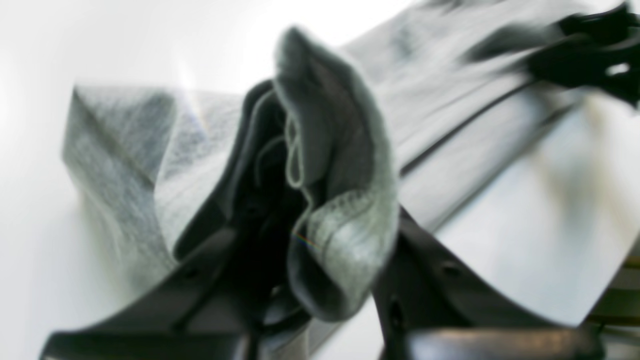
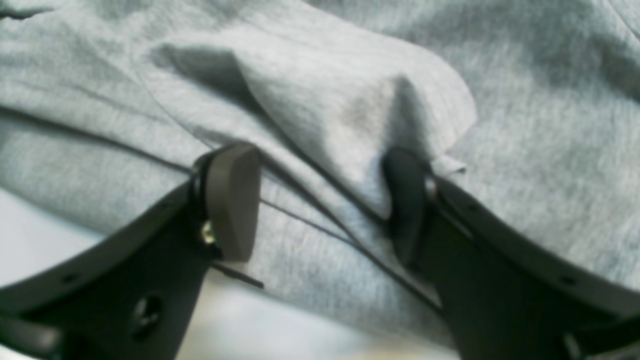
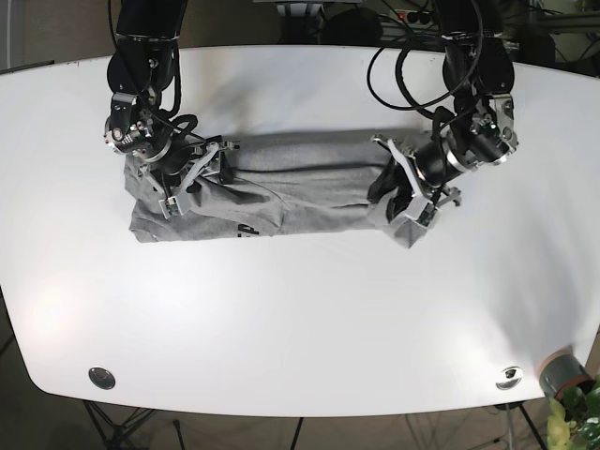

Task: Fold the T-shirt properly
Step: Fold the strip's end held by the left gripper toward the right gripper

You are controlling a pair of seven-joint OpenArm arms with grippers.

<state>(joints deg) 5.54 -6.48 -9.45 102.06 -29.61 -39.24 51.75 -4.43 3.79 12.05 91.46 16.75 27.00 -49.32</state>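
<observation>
Grey cotton T-shirt (image 3: 281,192) lies as a long band across the white rectangular table (image 3: 300,319), long axis running arm to arm. Left gripper (image 1: 320,210) clamps its bunched end; right gripper (image 2: 320,200) spread wide over other end.

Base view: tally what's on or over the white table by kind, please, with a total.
Grey T-shirt: 1
Robot pincers: 2, the left pincer shut on the shirt's end and the right pincer open over the cloth
Round metal discs near the table's front edge: 2
Total: 5
</observation>
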